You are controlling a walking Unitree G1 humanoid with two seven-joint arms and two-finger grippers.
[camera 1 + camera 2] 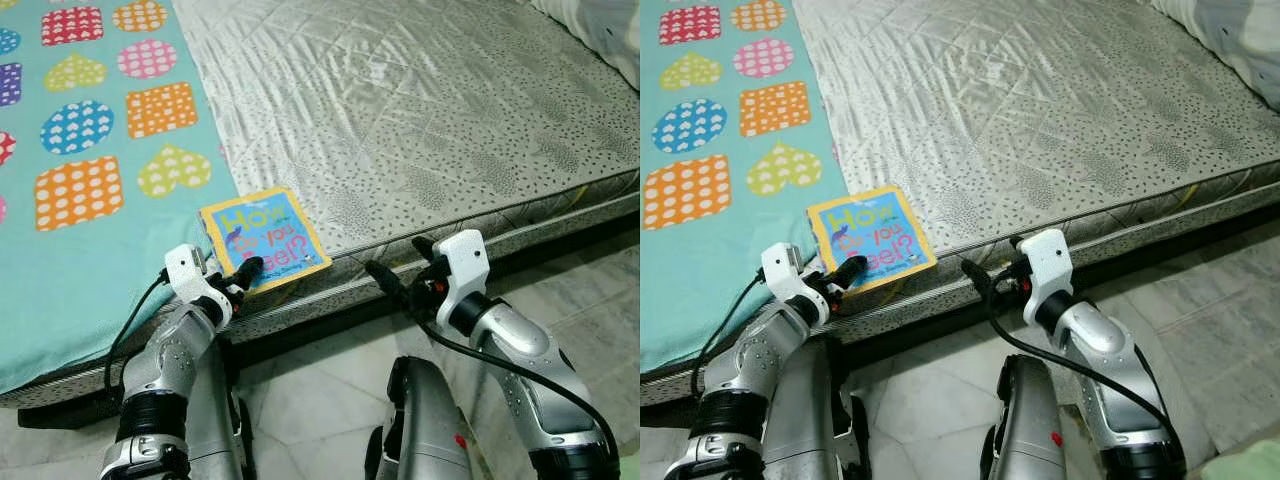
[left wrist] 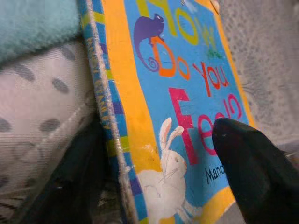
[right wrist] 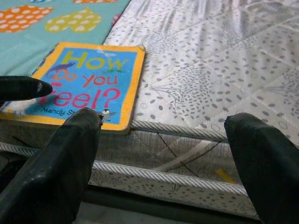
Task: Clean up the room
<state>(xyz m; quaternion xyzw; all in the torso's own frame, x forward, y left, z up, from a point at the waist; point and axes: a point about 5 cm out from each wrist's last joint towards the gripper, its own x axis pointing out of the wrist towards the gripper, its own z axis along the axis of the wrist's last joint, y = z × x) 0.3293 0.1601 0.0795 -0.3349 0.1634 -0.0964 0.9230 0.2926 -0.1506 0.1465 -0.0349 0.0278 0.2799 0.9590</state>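
At the mattress [image 1: 420,120] edge, my left gripper [image 1: 232,283] straddles, jaws apart, the corner of a stiff, light board book [image 1: 262,237], best pinched there, while my right gripper [image 1: 400,268] waits open beside it.

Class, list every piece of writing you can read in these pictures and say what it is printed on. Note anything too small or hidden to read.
"How Do You Feel?" – the title on the cover of the children's book lying at the edge of the mattress.
"Mandy S…" – the author line at the bottom of the cover; the rest is hidden behind the right gripper.
The patterned blanket carries shapes only, no words.
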